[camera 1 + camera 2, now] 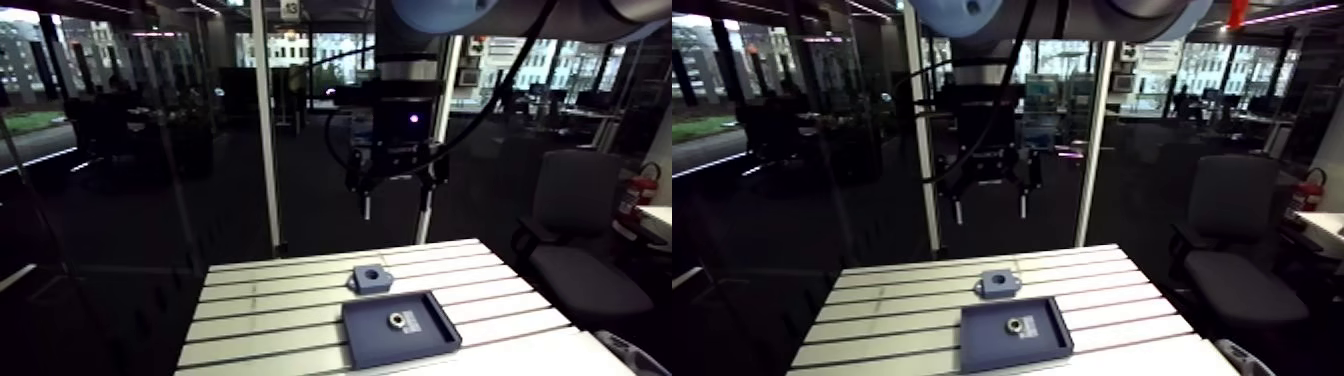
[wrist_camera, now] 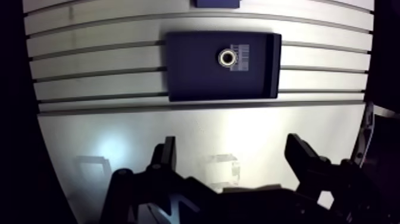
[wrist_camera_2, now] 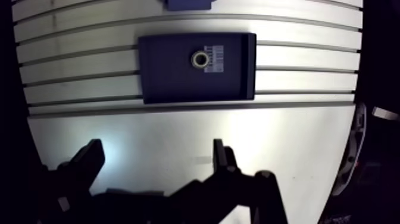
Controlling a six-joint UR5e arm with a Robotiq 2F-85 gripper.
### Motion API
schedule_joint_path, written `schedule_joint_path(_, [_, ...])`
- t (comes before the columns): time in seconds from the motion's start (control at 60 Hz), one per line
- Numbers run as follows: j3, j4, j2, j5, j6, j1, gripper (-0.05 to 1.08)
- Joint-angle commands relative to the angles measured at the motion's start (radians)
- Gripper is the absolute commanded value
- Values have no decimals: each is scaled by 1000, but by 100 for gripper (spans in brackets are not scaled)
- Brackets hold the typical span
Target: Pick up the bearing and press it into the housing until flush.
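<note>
Aluminium, pale and slotted, is what we see under the gripper [image 2: 232, 143]: the bare table [image 2: 107, 119] runs beneath and ahead of it. Our two fingers [image 2: 166, 156] stand wide apart with nothing between them, and they hang well above the table, touching nothing.

Ahead of the gripper a dark blue tray [image 2: 190, 77] lies flat on the table. The bearing [image 2: 226, 57], a small bright metal ring, rests inside that tray, just beside a white striped label [image 2: 244, 58] and nearer the tray's far edge than its near one.

Beyond the tray, farther from the gripper, sits the housing [image 1: 371, 277], a dark blue block with a round bore in its top. It stands near the tray but apart from it. In the wrist view we catch only its nearest edge.
</note>
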State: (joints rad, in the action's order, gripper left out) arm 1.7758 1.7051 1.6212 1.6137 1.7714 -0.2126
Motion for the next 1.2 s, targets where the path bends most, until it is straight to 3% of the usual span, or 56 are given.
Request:
schedule_joint_path(0.017, [112,257,-33,-27,129,-63,1])
schedule_joint_path(0.167, [119,279,-96,-55,124,-68,1])
schedule_joint_path(0.267, [122,282,-127,-60,118,-66,1])
schedule_joint_path(0.533, [157,373,-199,-46,67,-59,1])
schedule_joint_path(0.833, [196,422,-225,-42,69,-61,2])
schedule_joint_path(0.983, [211,425,-239,-42,69,-62,11])
schedule_joint_path(1.067, [219,439,-247,-44,74,-62,21])
schedule_joint_path(1.2, [246,483,-271,-42,79,-70,26])
